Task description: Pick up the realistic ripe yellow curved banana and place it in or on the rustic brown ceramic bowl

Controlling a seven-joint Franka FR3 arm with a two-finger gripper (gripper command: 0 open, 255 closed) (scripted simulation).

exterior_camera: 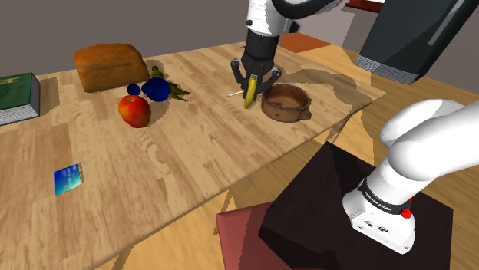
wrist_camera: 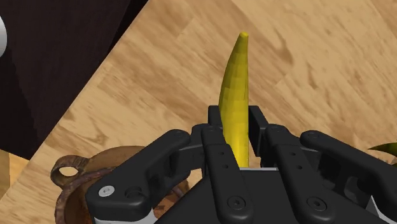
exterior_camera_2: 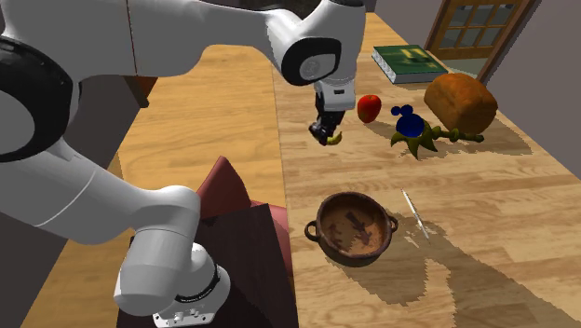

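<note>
Banana [wrist_camera: 234, 83] clasped in claw [wrist_camera: 234, 121] — lower end hidden — bowl [wrist_camera: 67, 191] partly covered.

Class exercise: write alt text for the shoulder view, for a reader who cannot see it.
A white robot arm's black gripper clasps a yellow banana just left of a brown bowl on a wooden table. Further left lie a red apple, a blue-and-green object, a brown loaf and a green book.

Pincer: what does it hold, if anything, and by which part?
The pincer holds the banana around its middle; an end sticks out to each side.
</note>
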